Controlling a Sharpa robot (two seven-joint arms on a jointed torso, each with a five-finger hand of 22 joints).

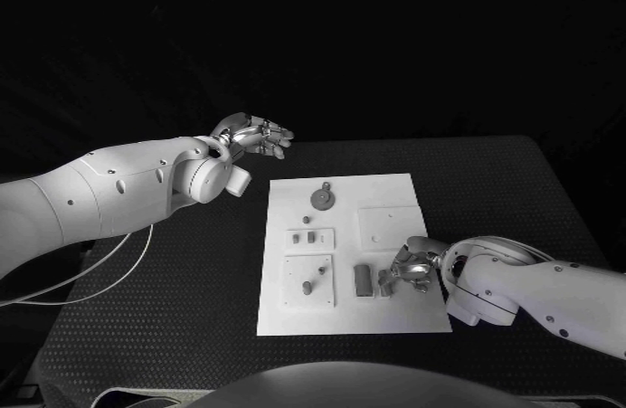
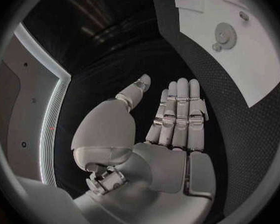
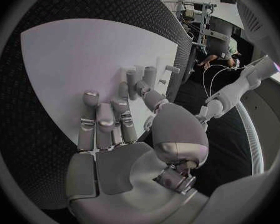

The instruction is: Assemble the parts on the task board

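White task board (image 1: 392, 313) flat in the middle of the black table (image 1: 522, 182), long side running near to far; round disc part (image 1: 322, 197) toward the far end, small peg (image 1: 308, 218) just near of it; square raised plate (image 1: 389, 225) at the far right; small plate (image 1: 310, 238) with two little pieces at mid left; larger plate (image 1: 309, 279) near left with a peg standing in it; dark upright block (image 1: 363, 279) near the middle of the near half.

Right hand (image 1: 415, 265) low over the near right part of the board, fingers (image 3: 105, 119) curled down above the surface, thumb beside a small grey piece (image 1: 386, 283); cannot tell whether anything is actually pinched.

Left hand (image 1: 254, 137) raised beyond the far left corner of the board, well apart from it, off over the table; fingers (image 2: 180, 112) straight and side by side, thumb out, palm bare, holding nothing.
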